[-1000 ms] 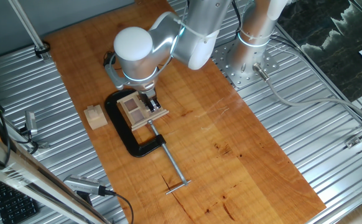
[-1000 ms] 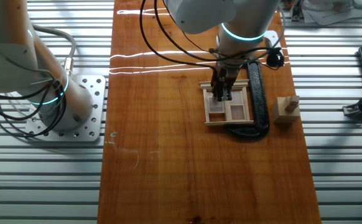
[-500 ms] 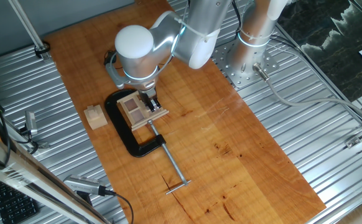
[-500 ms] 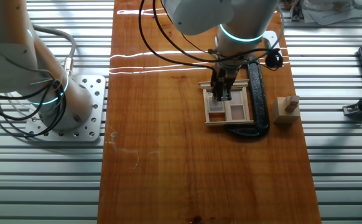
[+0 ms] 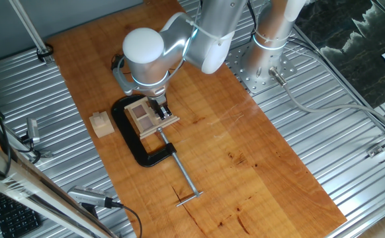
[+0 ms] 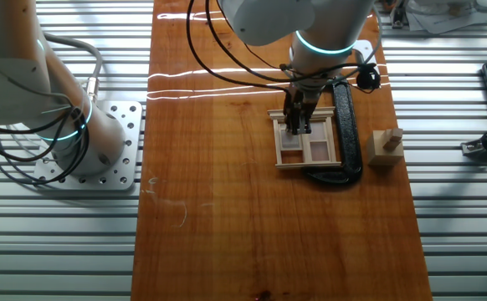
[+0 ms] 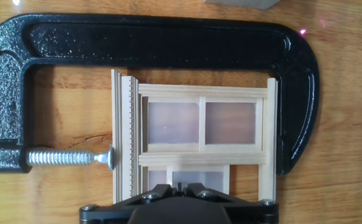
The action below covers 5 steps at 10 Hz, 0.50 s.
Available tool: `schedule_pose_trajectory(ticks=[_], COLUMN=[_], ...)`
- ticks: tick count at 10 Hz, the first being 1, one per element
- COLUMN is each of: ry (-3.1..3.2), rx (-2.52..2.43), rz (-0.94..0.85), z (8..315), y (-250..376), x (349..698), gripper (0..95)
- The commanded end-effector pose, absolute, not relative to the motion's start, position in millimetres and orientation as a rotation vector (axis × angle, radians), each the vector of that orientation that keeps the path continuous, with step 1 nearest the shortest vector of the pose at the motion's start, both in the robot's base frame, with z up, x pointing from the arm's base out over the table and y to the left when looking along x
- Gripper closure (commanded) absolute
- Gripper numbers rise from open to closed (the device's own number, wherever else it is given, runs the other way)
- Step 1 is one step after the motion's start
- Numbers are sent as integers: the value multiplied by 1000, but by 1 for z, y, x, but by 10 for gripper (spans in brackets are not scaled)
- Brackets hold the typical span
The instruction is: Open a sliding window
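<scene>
The sliding window (image 7: pixel 201 146) is a small light-wood frame with crossbars and brownish panes. It lies flat on the wooden table, held in a black C-clamp (image 7: pixel 150 43). It also shows in one fixed view (image 5: pixel 147 116) and in the other fixed view (image 6: pixel 307 142). My gripper (image 7: pixel 180 186) hangs straight down over the window's near edge, its fingers drawn together with only a thin slit between them, touching the lower sash. The fingertips are mostly hidden by the gripper body. In the other fixed view the gripper (image 6: pixel 297 127) stands on the window's far left pane.
The clamp's steel screw (image 5: pixel 182 175) runs out toward the table's front. A small wooden block with a raised piece on top sits left of the clamp. The robot base (image 5: pixel 265 59) stands on the metal plate at the back. Ribbed metal surface flanks the wooden board.
</scene>
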<state>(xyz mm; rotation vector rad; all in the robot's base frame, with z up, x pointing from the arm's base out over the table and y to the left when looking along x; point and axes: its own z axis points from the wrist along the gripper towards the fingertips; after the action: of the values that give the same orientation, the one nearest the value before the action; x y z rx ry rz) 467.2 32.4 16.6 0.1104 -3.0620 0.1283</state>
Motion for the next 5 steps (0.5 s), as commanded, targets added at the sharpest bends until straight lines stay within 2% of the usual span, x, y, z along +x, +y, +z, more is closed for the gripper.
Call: schedule_pose_trajectory(ticks=[1,5], ry=[-3063,-3065], rx=[104,79], rz=[120,111], z=[17,17], y=[34,37], x=[468,469], gripper=[950,950])
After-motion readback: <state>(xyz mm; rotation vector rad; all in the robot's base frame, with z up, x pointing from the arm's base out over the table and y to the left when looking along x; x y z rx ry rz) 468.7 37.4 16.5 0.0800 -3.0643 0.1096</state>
